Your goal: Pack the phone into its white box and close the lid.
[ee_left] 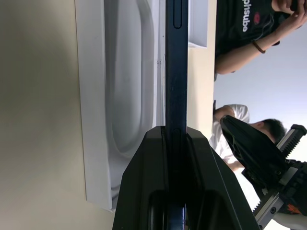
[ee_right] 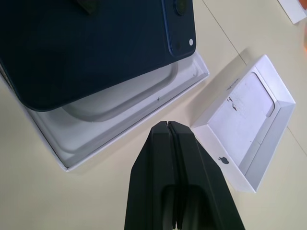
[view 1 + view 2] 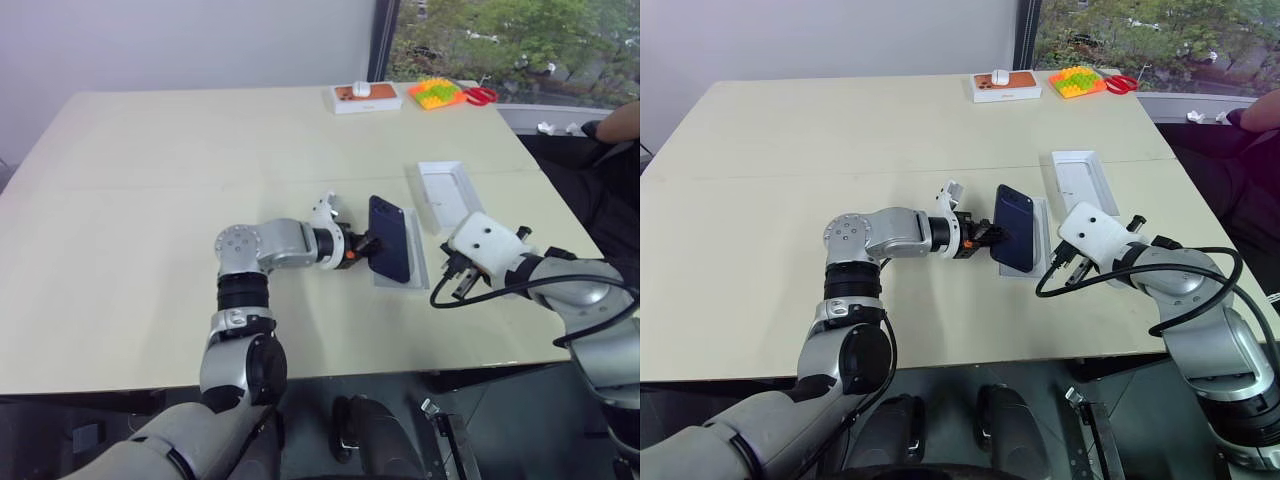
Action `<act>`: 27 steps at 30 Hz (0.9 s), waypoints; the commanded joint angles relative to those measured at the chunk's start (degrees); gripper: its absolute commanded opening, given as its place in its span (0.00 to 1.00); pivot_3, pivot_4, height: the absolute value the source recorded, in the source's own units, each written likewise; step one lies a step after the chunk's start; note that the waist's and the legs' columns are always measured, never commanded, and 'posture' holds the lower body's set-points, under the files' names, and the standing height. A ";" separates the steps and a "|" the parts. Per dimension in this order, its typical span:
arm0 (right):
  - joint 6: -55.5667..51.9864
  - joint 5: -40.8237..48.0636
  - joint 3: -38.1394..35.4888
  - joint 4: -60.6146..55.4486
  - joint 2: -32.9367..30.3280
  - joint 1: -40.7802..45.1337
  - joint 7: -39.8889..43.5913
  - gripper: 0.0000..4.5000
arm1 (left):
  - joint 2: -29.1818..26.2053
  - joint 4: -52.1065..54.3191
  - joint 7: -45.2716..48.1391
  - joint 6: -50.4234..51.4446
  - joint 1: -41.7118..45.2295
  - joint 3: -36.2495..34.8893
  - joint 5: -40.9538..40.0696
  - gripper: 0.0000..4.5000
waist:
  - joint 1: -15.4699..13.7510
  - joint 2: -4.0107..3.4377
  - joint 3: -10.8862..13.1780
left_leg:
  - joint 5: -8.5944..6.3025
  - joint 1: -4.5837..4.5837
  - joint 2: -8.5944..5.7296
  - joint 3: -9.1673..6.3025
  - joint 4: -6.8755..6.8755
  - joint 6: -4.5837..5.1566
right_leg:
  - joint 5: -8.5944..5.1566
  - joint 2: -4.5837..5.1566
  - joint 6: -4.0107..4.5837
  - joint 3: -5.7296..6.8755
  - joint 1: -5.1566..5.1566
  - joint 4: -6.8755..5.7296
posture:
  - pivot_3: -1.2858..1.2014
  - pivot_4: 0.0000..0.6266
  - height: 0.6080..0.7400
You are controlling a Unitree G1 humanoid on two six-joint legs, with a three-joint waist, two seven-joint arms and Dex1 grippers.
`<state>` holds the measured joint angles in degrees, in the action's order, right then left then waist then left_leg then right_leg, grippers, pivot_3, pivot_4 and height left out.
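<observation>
The left gripper [image 3: 362, 247] is closed narrowly on the phone's [image 3: 389, 238] long edge, holding it tilted on edge above the box [image 3: 417, 272]. The phone's long axis runs away from the robot, parallel to the box, camera end farthest. The right gripper [image 2: 169, 125] is fully closed and empty, hovering just right of the box. The lid [image 3: 447, 192] lies open side up on the bench [image 3: 150, 200], beyond the box.
</observation>
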<state>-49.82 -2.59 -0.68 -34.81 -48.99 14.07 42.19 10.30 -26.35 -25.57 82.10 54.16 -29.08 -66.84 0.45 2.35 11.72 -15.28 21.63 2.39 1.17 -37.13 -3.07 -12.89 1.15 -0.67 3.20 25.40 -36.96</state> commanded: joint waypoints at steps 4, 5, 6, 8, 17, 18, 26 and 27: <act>-0.21 0.73 -1.34 -2.43 -0.83 0.59 -1.14 0.00 | 3.44 -0.13 3.44 -0.51 0.89 2.31 -0.50 0.09 | 0.03 0.00 0.00 | 0.00 0.01 0.00 0.01 0.00 0.00 | 0.00 0.00 0.00 0.00 0.00 0.01 | 0.52 0.24 1.00; -0.20 0.79 -1.26 -2.47 -0.86 0.50 -1.22 0.00 | 3.37 -0.05 3.76 -0.40 0.82 2.52 -0.50 0.23 | 0.03 0.00 0.00 | 0.00 0.01 0.00 0.01 0.00 0.00 | 0.00 0.00 0.00 0.00 0.00 0.00 | 0.52 0.24 1.00; -0.16 0.84 -1.19 -2.45 -0.90 0.45 -1.29 0.00 | 3.30 -0.06 4.09 -0.32 0.83 2.66 -0.49 0.27 | 0.01 0.00 0.00 | 0.00 0.00 0.00 0.00 0.00 0.00 | 0.00 0.00 0.00 0.00 0.00 0.00 | 0.52 0.24 1.00; -0.13 0.95 -1.01 -2.37 -0.92 0.55 -1.42 0.00 | 3.05 -0.20 4.63 -0.15 0.88 2.85 -0.38 0.47 | 0.00 0.00 0.00 | 0.00 0.00 0.00 0.00 0.00 0.00 | 0.00 0.00 0.00 0.00 0.00 0.00 | 0.52 0.24 1.00; 0.12 1.40 -0.51 -2.32 -0.89 0.85 -1.83 0.00 | -0.39 -0.04 6.80 4.31 0.40 2.54 -0.69 0.99 | 0.05 0.00 0.00 | 0.00 0.00 0.00 0.00 -0.01 0.00 | 0.00 0.00 0.00 0.00 0.00 0.00 | 0.52 0.24 1.00; 0.24 1.45 -0.43 -2.26 -0.85 0.87 -1.89 0.00 | -2.37 0.06 7.52 6.43 0.39 2.14 -0.69 0.99 | 0.08 0.00 0.00 | 0.00 -0.01 0.00 0.00 -0.01 0.00 | 0.00 0.00 0.00 0.00 0.00 -0.01 | 0.52 0.24 1.00; 1.55 1.70 0.36 -0.76 0.05 0.97 -2.37 0.00 | -24.26 10.69 23.90 10.40 -3.38 14.81 -1.31 0.99 | 0.31 -0.04 -0.01 | 0.14 -0.17 0.21 -0.05 0.12 -0.25 | 0.00 -0.20 0.03 0.00 0.00 -0.17 | 0.52 0.24 1.00; 1.84 1.69 0.58 -0.38 0.19 1.03 -2.48 0.00 | -26.44 12.35 26.50 10.21 -4.10 15.60 -0.18 0.99 | 0.22 -0.04 -0.01 | 0.18 -0.17 0.21 -0.05 0.13 -0.33 | 0.01 -0.19 0.03 0.00 0.00 -0.17 | 0.52 0.24 1.00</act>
<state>-49.46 -1.05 -0.04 -34.55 -48.82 14.35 40.32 -14.69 -17.77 -4.13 92.00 50.42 -15.77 -67.32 0.67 2.31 11.71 -15.08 21.48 2.59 1.13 -37.01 -3.44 -12.88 0.99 -0.64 3.20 25.40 -37.12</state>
